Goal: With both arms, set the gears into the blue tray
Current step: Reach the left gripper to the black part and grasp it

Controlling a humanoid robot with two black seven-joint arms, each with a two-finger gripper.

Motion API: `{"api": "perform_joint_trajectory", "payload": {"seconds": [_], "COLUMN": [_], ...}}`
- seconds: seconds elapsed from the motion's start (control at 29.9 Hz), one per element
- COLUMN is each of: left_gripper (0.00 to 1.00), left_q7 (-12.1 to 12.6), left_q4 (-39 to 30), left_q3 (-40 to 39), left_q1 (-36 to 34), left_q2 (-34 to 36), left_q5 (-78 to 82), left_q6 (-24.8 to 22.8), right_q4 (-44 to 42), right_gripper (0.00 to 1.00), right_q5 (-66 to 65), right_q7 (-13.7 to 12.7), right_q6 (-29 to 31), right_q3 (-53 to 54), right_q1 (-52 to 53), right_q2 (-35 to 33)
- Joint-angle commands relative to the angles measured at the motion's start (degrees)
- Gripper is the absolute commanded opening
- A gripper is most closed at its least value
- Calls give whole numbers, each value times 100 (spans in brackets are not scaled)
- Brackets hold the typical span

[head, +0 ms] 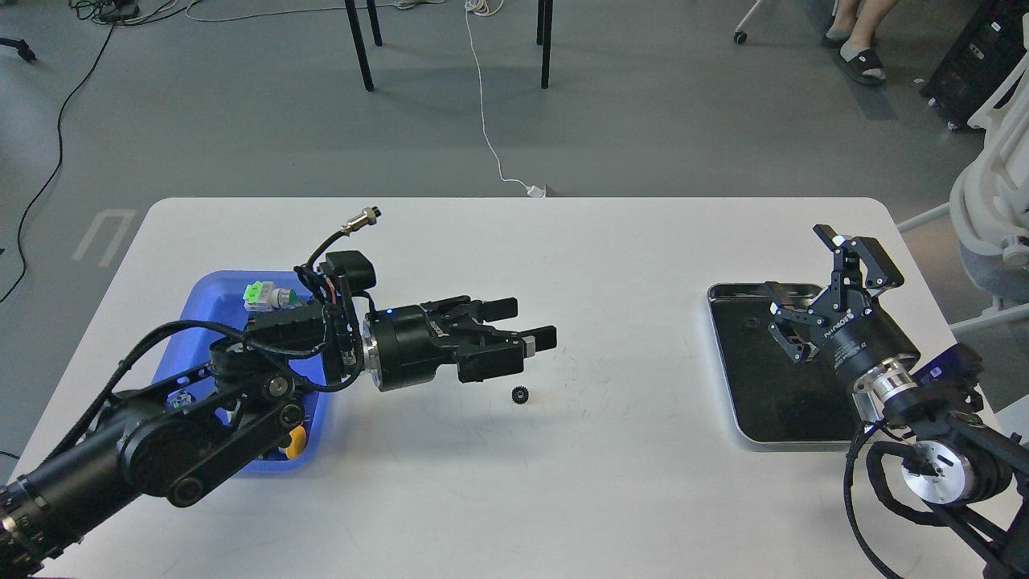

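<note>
While our blue tray (211, 310) holds coloured push-button switches (269, 297), one gear (519, 394) lies flat on the table (611, 265), axis upright. Our left gripper (537, 323) and right gripper (812, 294) hang with fingers spread, empty.

Glossy blue plastic tray (211, 301), matt white table (611, 265), shiny black-lined metal tray (727, 378).

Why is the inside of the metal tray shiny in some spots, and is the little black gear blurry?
In the head view, the metal tray has a glossy black floor that mirrors the room's light as pale patches. In the same view, the gear looks sharp on the white table, with a faint soft shadow, so the lighting is diffuse.
</note>
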Motion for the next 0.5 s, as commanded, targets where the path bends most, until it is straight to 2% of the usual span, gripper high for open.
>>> {"api": "perform_joint_trajectory", "payload": {"seconds": [0.0,0.17,0.33,0.47], "left_gripper": [98,97,95,91], "left_q7": [1,1,1,1], "left_q4": [449,853,1495,1663], "left_q3": [743,1588,1975,2239], "left_q1": [-805,-1386,-1527,-1562], "left_q2": [-36,-255,-624,-739], "left_q5": [754,1214,1214,1214], "left_q6": [24,95,288,429], "right_q4": [7,-11,-11,-11], "right_gripper": [99,99,99,99], "right_q5": [9,9,9,9], "right_q7": [-1,-1,-1,-1], "right_q6": [46,547,574,565], "right_q3": [46,213,257,301], "right_q1": [-117,-337,-355,-355], "right_q2": [-5,-13,-101,-128]}}
